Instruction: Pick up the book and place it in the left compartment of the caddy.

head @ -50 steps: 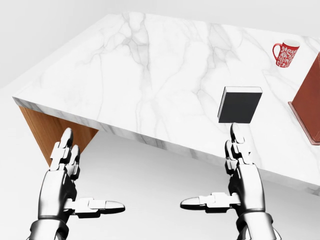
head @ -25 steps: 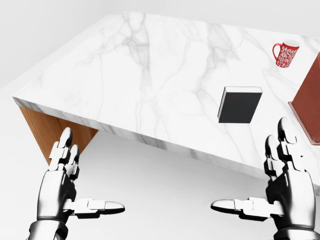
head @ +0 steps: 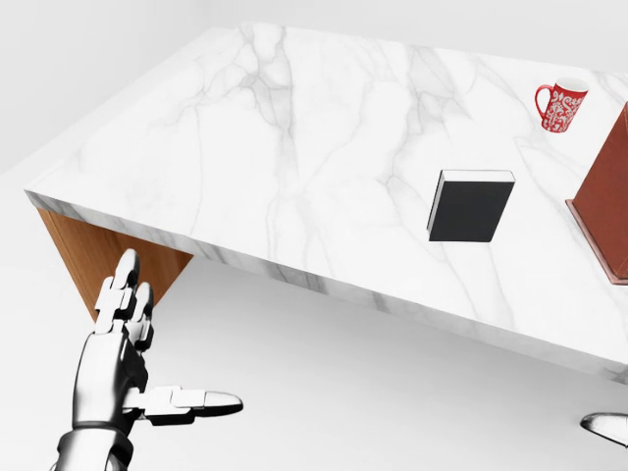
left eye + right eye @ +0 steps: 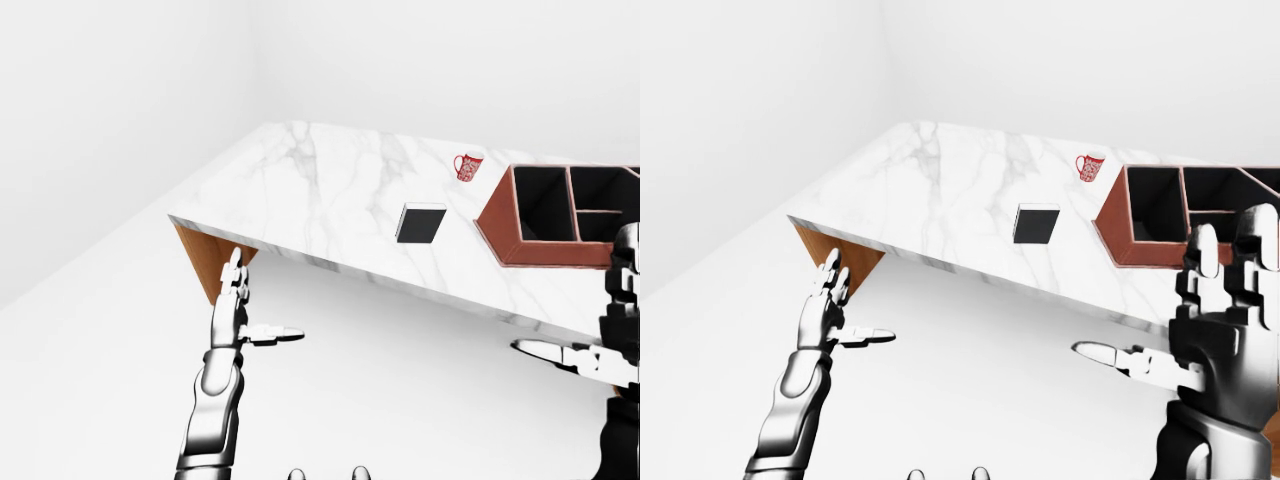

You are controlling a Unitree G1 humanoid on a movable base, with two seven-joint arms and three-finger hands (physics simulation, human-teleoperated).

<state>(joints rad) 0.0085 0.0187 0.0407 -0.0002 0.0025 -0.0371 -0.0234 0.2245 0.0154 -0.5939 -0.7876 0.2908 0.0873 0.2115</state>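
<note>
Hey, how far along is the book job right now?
Nothing is done yet. The book stands upright on the marble table, apart from the caddy, whose visible compartments look empty. In hand: nothing; the left hand and right hand are open, short of the table edge. Still left: reaching the book, grasping it, and placing it in the caddy's left compartment.

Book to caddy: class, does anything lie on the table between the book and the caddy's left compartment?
Nothing visible does. Bare marble separates the book from the caddy; its left compartment looks empty. The mug stands higher in the view, off that line.
</note>
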